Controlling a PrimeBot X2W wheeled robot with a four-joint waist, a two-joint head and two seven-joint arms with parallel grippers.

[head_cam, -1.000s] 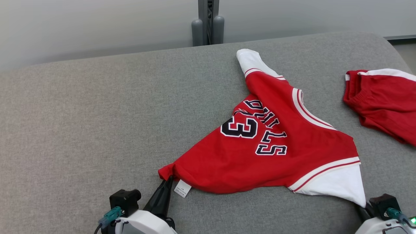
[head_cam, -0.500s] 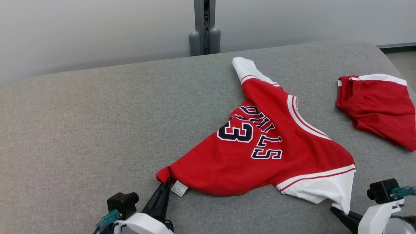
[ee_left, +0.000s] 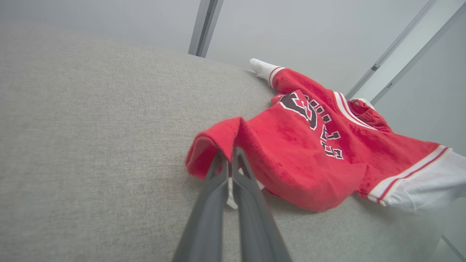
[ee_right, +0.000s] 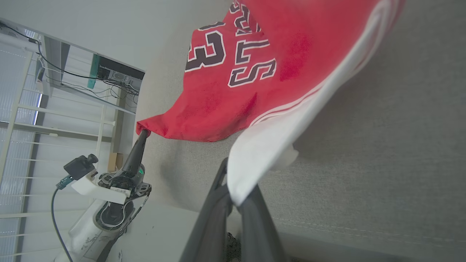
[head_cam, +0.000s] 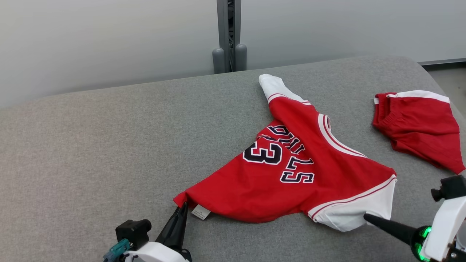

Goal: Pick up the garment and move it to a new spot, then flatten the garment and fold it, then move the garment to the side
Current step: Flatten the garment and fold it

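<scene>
Looking down from the head camera, I see my left hand (head_cam: 183,208) at the lower left. It is pinched shut on the red bottom corner of the jersey (head_cam: 291,182). A little white tag (head_cam: 201,211) sticks out just beside the fingertips. The left wrist view lets me see more of this grip: the red corner is folded over the two dark tips, and they are pressed close together on it.

The jersey lies spread across the middle of the grey fabric surface (head_cam: 91,145). Its black letters and number face up. One white sleeve end (head_cam: 271,83) points to the far edge, near a grey post (head_cam: 228,36) by the wall.

Next comes my right hand (head_cam: 366,216), low on the right, closed on the other white sleeve. In the head view I can only see one dark point touching the white cloth. The right wrist view shows the sleeve tip caught between both fingers and lifted a little off the grey surface. That view also shows my left hand far across, holding its red corner, with a white rack (ee_right: 22,127) behind it.

Far right in the head view, a pair of red shorts (head_cam: 418,127) lies well apart from the jersey.
</scene>
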